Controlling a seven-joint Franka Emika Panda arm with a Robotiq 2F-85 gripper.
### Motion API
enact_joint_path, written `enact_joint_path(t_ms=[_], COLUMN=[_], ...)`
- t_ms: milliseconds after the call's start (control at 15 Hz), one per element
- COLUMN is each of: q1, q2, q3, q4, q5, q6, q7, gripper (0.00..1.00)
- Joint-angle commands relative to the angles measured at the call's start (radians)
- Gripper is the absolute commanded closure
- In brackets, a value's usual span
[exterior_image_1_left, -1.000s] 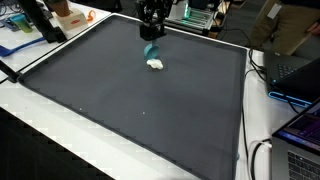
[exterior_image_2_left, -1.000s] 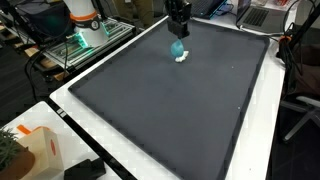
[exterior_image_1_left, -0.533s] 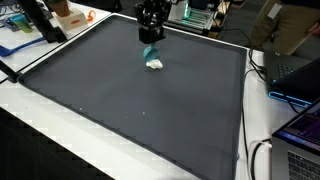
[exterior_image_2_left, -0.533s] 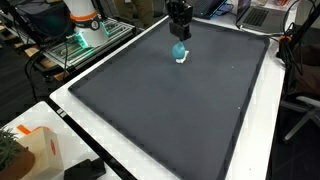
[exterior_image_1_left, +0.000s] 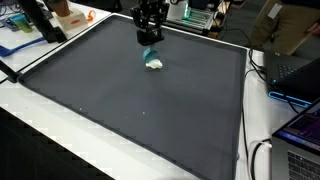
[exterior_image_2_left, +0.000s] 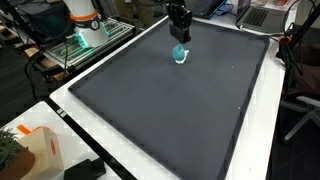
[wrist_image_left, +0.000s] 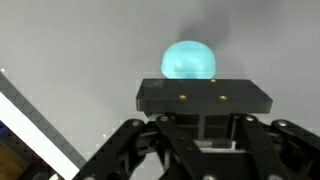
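The gripper (exterior_image_1_left: 150, 40) is clenched, apparently pinching the top of the teal object (exterior_image_2_left: 180, 53), which sits low over the dark mat (exterior_image_1_left: 130, 110) toward 12 o'clock. This looks like a lowering move.

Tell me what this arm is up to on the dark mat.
The robot's gripper is at the far end of the dark mat, shut, and seems to pinch the top of a small teal object. A white bit lies on the mat right beside the teal part; I cannot tell whether the two are joined. The wrist view shows the teal object's rounded shape just past the fingertips. Whether it is lifted clear of the mat is not clear.
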Motion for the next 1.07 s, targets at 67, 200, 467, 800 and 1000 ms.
enact_joint_path(t_ms=[67, 200, 467, 800, 1000], q1=[-0.041, -0.047, -0.043, 0.069, 0.102], q2=[-0.097, -0.173, -0.286, -0.456, -0.593], q3=[0.008, 0.009, 0.012, -0.068, -0.065], q4=[-0.046, -0.067, -0.098, -0.147, -0.190], q5=[-0.177, -0.243, -0.325, -0.064, 0.048], q6=[-0.068, -0.122, -0.170, -0.286, -0.364], q7=[0.134, 0.156, 0.184, 0.022, 0.052], gripper=[0.78, 0.78, 0.78, 0.78, 0.78])
